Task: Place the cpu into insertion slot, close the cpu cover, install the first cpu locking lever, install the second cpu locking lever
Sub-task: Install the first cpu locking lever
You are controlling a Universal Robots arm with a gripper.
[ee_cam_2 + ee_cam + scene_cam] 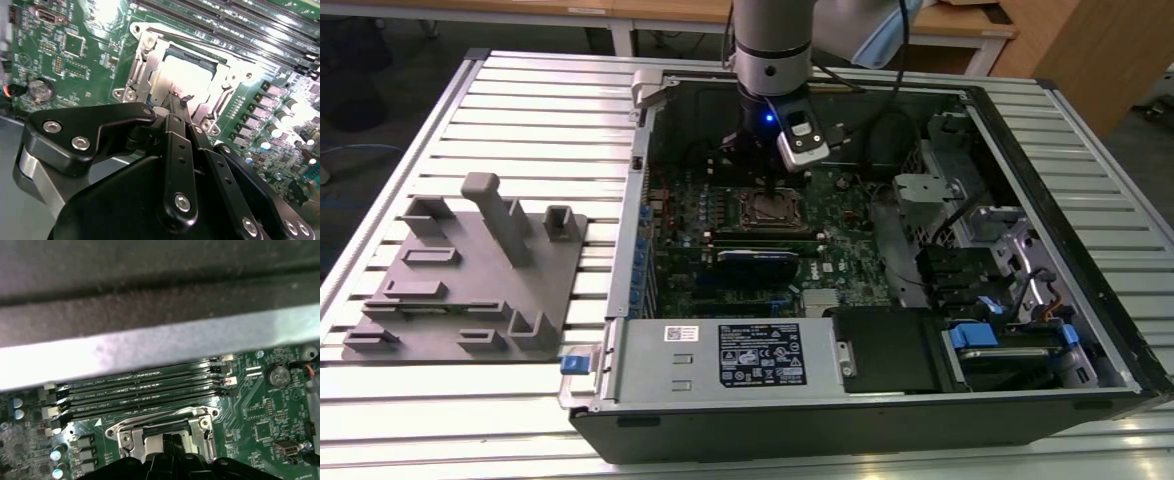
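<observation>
- From where I stand, the arm point(774, 45) reaches straight down into the open computer case point(881, 410) on the slatted table point(534, 100). In the exterior view a grey rack point(467, 270) lies at 9 o'clock of the case.
- The chip point(189, 75), pale and silvery, sits in the socket point(774, 207). In that view the socket is at 12 o'clock of the board's middle, and the long memory slots point(140, 390) run just beside it.
- The cover point(144, 67) looks to lie flat around the chip, its window framing the metal top.
- The pincer point(176, 102) has its fingers closed against each other, with no gap I can make out. Its tip is down at the cover's edge; whether something thin is nipped there I cannot tell.
- I'd judge the chip light, stiff and slick on top, with delicate contacts beneath, so it should be held by its opposite edges only. The cover seems thin, springy sheet metal, best pressed on its frame and never on the chip.
</observation>
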